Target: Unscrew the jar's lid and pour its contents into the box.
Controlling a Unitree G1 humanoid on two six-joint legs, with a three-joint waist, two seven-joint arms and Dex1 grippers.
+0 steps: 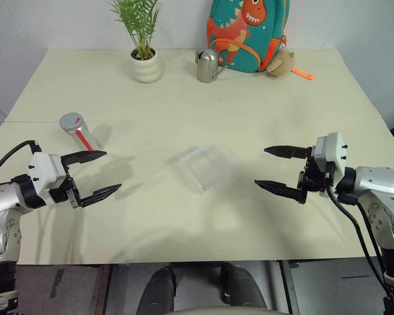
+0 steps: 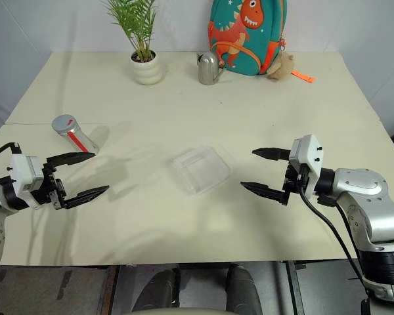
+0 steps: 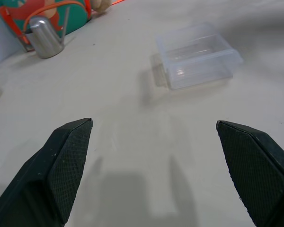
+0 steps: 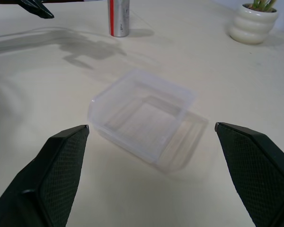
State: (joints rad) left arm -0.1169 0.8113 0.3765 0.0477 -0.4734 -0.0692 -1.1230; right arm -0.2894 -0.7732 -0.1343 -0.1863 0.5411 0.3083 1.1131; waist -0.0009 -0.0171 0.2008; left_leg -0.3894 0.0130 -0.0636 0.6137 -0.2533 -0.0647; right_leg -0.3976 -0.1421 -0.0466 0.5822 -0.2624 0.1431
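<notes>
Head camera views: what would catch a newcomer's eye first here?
Two open grippers, left gripper and right gripper, hover over the table either side of the clear box at its middle. The jar, lid on, stands upright beyond the left gripper. A dinosaur backpack leans at the far edge.

Tabletop (image 1: 262, 125) pale cream; jar (image 1: 81, 132) silvery with a red side stripe and grey lid (image 1: 71, 121); box (image 1: 206, 167) clear; pot (image 1: 146, 65) white, ribbed, holding green fronds; watering can (image 1: 208, 66) steel; backpack (image 1: 246, 33) teal with an orange dinosaur; pincer fingers (image 3: 61, 175) black, cross-hatched.
</notes>
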